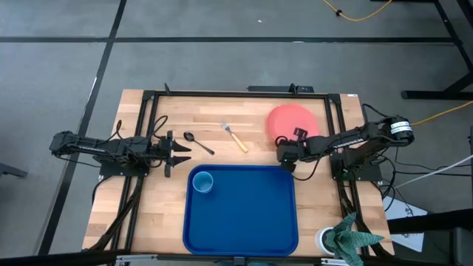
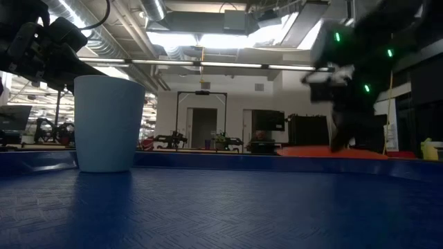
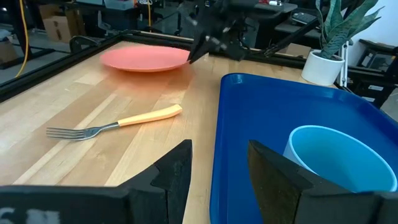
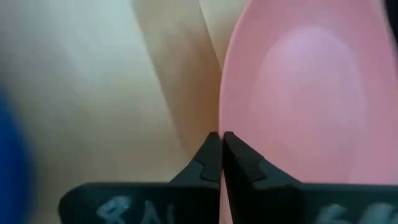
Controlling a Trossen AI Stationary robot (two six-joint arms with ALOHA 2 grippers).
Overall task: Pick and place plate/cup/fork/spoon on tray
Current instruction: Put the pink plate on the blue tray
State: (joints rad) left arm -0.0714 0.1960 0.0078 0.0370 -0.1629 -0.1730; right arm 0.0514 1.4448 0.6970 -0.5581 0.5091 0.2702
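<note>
A pale wooden desk [image 1: 244, 159] stands on grey floor, with an open workshop hall behind it in the low view; it carries one tray [image 1: 244, 214], one cup [image 1: 203, 182] in the tray's far left corner, one plate [image 1: 292, 120], one fork [image 1: 236, 137] and one spoon [image 1: 198, 142]. The right gripper [image 4: 221, 149] has its fingers pressed together at the plate's near edge, seen close up by its wrist camera. The left gripper [image 3: 217, 168], fingers spread, hovers beside the tray's left corner, where only the high view shows the spoon
</note>
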